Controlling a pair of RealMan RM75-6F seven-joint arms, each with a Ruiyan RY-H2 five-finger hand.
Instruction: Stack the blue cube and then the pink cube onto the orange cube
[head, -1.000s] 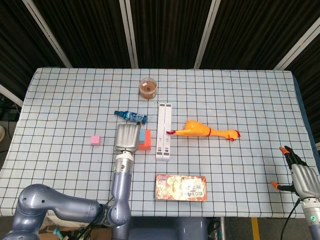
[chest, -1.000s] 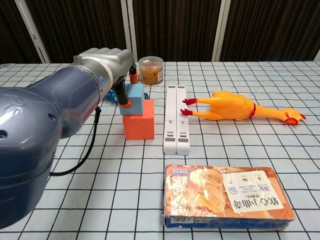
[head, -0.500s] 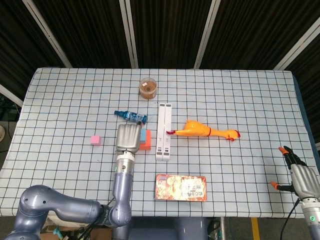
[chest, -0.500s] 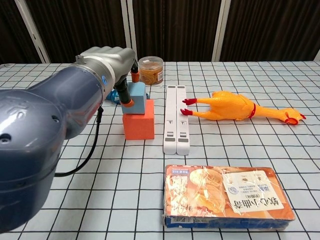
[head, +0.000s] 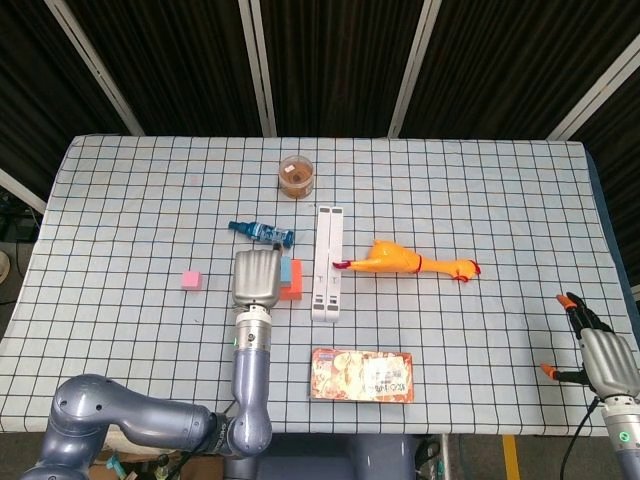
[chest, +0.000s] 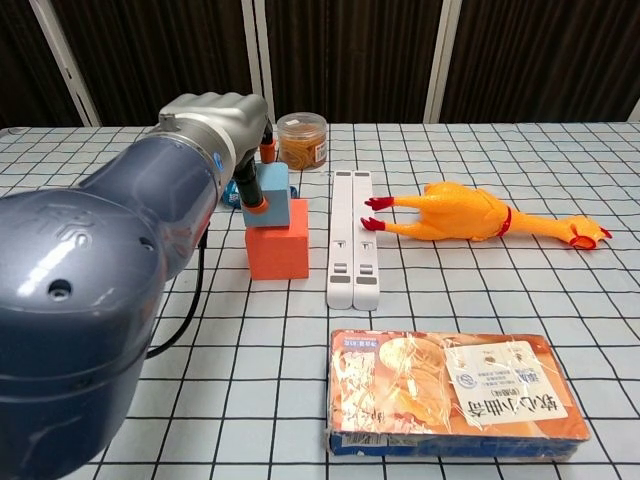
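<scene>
The left hand (chest: 222, 125) pinches the blue cube (chest: 273, 183) on the orange cube (chest: 278, 240) to stack it; the right hand (head: 607, 358), far right, holds nothing, fingers apart.

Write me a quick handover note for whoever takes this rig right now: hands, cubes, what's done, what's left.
Left hand: fingers around the small blue cube, which sits on the larger orange cube; not released.
Right hand: open, idle at the table's right edge, holding nothing.
Small pink cube: alone on the checked cloth, left of the stack.
Done: blue on orange.
Left: let go, fetch pink, place it on blue.
</scene>
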